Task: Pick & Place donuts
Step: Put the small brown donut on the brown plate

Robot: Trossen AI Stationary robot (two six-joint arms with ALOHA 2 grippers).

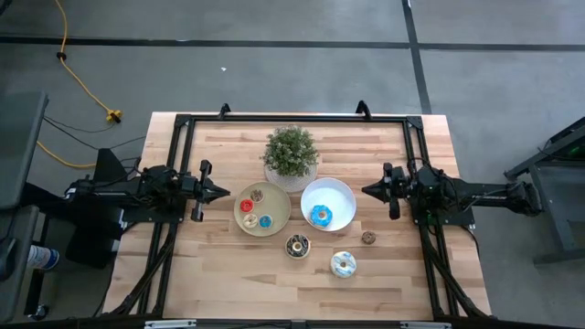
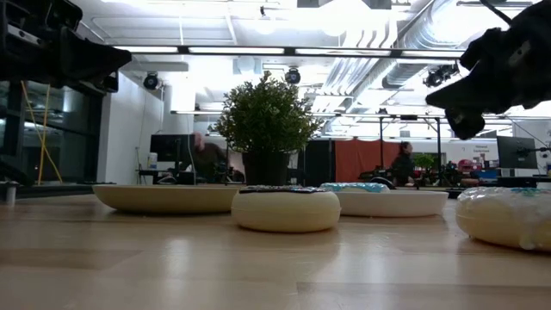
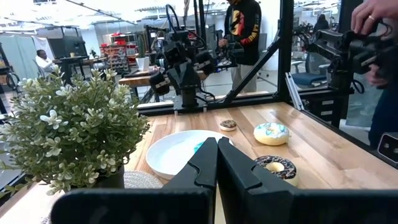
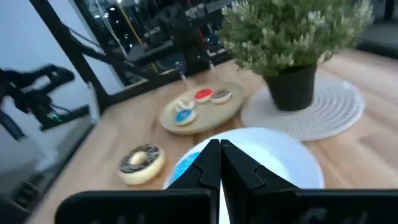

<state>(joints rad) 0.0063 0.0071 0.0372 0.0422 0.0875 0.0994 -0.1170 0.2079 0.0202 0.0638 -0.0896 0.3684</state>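
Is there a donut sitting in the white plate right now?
Yes, a blue-iced donut lies inside the white plate in the high view, with no end effector touching it.

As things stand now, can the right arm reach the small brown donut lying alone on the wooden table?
Probably yes. The small brown donut lies on bare wood close to the right end effector, which is shut and empty, with nothing standing between them.
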